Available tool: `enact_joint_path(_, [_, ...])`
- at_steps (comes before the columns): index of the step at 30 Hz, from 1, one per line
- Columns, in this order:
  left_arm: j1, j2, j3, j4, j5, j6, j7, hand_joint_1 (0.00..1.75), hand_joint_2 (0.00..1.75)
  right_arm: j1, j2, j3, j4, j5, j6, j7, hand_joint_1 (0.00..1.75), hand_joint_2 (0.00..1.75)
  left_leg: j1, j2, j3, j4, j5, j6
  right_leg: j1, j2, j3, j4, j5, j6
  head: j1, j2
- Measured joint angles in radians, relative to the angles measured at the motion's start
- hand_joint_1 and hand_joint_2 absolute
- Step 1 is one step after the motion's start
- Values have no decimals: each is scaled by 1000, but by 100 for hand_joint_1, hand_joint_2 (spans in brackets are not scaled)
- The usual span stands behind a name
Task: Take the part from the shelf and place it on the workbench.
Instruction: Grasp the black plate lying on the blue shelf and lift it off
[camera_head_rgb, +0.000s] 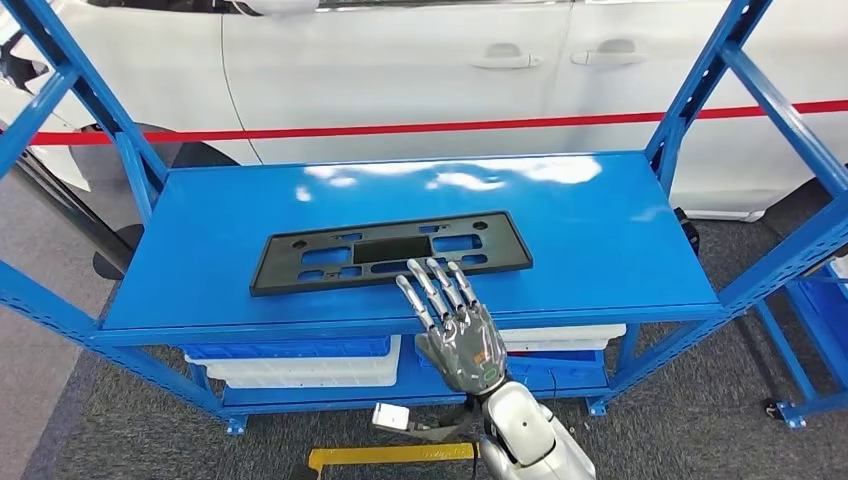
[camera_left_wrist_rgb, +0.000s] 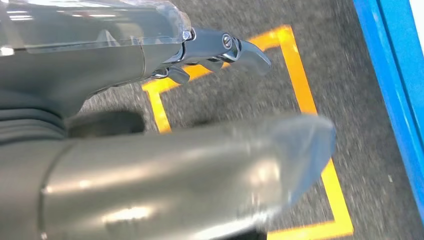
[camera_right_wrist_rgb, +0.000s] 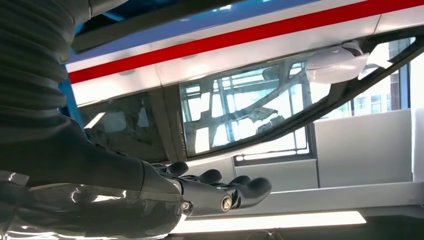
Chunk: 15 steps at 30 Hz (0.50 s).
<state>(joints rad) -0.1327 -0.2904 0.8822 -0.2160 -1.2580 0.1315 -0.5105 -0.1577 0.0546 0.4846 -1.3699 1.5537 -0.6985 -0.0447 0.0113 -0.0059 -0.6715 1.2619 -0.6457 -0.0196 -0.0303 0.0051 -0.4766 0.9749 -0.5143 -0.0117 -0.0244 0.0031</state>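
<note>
Readable text: none in any view.
Black part (camera_head_rgb: 390, 250): no legible lettering.
White car (camera_head_rgb: 420, 70): no badge or number legible.
Shelf (camera_head_rgb: 620, 230): no labels.

The right hand (camera_head_rgb: 452, 325) covers a stretch of the part's (camera_head_rgb: 390, 250) near edge in the head view, so whether its fingers touch the plate cannot be told. The blue shelf's (camera_head_rgb: 620, 240) uprights run off the picture's edges. In the left wrist view the left hand's (camera_left_wrist_rgb: 200, 125) thumb is blurred and cut off by the picture's edge.
</note>
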Motion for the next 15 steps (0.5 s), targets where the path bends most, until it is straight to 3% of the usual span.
enact_joint_path(1, [2, 1, 0, 0, 0, 0, 0, 0, 0, 0, 0, 1, 0, -1, 0, -1, 0, 175, 7, 1, -12, -39, 0, -9, -6, 2, 25, 0, -19, 7, 0, 0])
enact_joint_path(2, [6, 1, 0, 1, 0, 0, 1, 0, 0, 2, 0, 3, 0, -3, 0, -3, 0, 175, 15, 4, -19, -92, 44, -17, -10, 3, 49, 0, -40, 14, -2, 0])
enact_joint_path(4, [13, 2, 0, 4, 0, 0, 5, 0, 0, 7, 0, 4, 1, -9, 0, -14, 0, 175, 21, 13, -27, -182, 206, -18, -15, 6, 87, 7, -77, 32, -7, 0])
enact_joint_path(5, [14, 3, 0, 6, 0, 0, 9, 0, 0, 11, 2, 4, 0, -14, 0, -23, 0, 175, 19, 16, -28, -199, 268, -11, -16, 8, 97, 10, -91, 42, -5, 0])
enact_joint_path(6, [15, 3, 0, 7, 0, -1, 14, 0, 0, 13, 4, 4, -1, -19, 0, -33, 0, 175, 14, 16, -27, -198, 292, 0, -18, 10, 106, 11, -99, 52, -4, 0])
enact_joint_path(8, [11, 3, 0, 7, 1, -5, 22, 0, 0, 12, 14, 4, -7, -28, -1, -55, 0, 175, 9, 11, -15, -190, 266, 22, -24, 8, 128, -1, -110, 67, 2, 0])
enact_joint_path(10, [6, 3, 0, 7, 2, -12, 23, 0, 0, 8, 23, 4, -15, -35, -1, -72, 0, 175, 9, 7, 9, -202, 247, 40, -25, 2, 126, 29, -133, 71, 8, 0])
enact_joint_path(11, [3, 3, -1, 7, 2, -15, 22, 0, 0, 7, 25, 4, -18, -43, -1, -83, 0, 175, 10, 6, 21, -211, 240, 46, -23, 0, 96, 83, -154, 70, 11, 0])
enact_joint_path(13, [1, 3, 0, 7, 7, -18, 18, 0, 0, 10, 27, 5, -14, -100, -1, -121, 0, 175, 6, 4, 38, -221, 228, 52, -13, -2, -19, 243, -190, 65, 15, 0])
enact_joint_path(14, [3, 3, 0, 7, 12, -18, 14, 0, 0, 12, 27, 6, -3, -155, -1, -145, 0, 175, 3, 3, 47, -222, 221, 54, -7, -2, -74, 301, -187, 61, 15, 0])
enact_joint_path(15, [5, 3, 0, 7, 17, -17, 10, 0, 0, 12, 27, 8, 15, -225, 3, -168, 0, 175, 0, 2, 57, -223, 213, 56, -1, -2, -116, 324, -163, 55, 16, 0])
